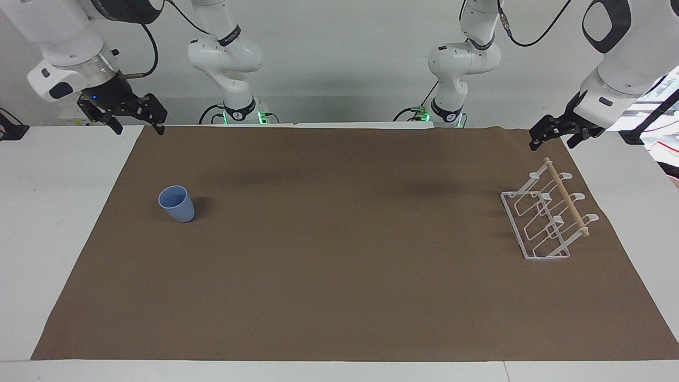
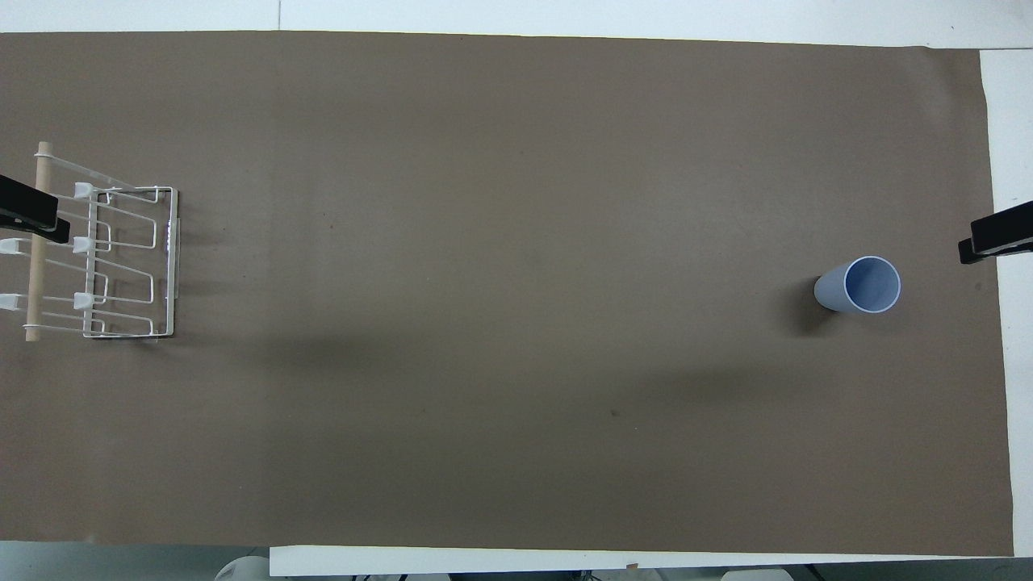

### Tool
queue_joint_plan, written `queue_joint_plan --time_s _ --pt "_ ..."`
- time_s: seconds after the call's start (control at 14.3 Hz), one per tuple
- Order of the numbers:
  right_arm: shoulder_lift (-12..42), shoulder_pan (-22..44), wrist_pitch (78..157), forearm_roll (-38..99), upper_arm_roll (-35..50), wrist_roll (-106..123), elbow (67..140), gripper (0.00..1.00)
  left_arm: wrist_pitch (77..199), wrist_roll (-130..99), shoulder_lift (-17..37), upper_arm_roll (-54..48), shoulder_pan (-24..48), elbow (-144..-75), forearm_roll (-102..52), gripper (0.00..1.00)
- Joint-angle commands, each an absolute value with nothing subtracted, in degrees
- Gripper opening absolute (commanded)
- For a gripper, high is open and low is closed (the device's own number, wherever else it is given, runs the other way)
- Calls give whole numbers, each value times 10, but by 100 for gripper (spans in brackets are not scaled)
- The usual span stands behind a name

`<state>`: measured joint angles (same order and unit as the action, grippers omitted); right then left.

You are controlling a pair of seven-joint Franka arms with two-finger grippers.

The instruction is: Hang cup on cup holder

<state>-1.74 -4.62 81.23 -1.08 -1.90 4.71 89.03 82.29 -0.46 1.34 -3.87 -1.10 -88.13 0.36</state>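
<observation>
The light blue cup (image 1: 176, 203) stands upright, mouth up, on the brown mat toward the right arm's end of the table; it also shows in the overhead view (image 2: 859, 285). The white wire cup holder (image 1: 546, 223) with its wooden rod (image 1: 567, 198) stands toward the left arm's end, and shows in the overhead view (image 2: 121, 262) too. Its prongs are bare. My right gripper (image 1: 137, 127) hangs open and empty, raised over the mat's end by the cup, apart from it. My left gripper (image 1: 553, 143) hangs open and empty high above the holder.
A brown mat (image 1: 339, 276) covers most of the white table (image 1: 53, 212). Bare white table strips show at both ends. In the overhead view one black finger (image 2: 24, 211) shows over the rod and one finger (image 2: 1001, 236) shows at the mat's edge by the cup.
</observation>
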Motion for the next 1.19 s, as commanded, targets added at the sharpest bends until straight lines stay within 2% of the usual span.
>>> queue_joint_plan --time_s 0.0,0.56,0.84,1.12 --pt "-26 -49 815 -16 -18 57 903 100 821 -7 -4 -37 -12 -901 -4 100" --pt "-34 -50 799 -9 -18 62 915 100 821 -6 -5 -37 -12 -901 -4 100" --pt "-66 -60 930 -9 -22 118 1053 100 821 -6 -4 -37 -12 -901 -4 100" --pt "-53 -76 1052 -9 -23 184 1150 100 821 -6 -4 -37 -12 -901 -4 100"
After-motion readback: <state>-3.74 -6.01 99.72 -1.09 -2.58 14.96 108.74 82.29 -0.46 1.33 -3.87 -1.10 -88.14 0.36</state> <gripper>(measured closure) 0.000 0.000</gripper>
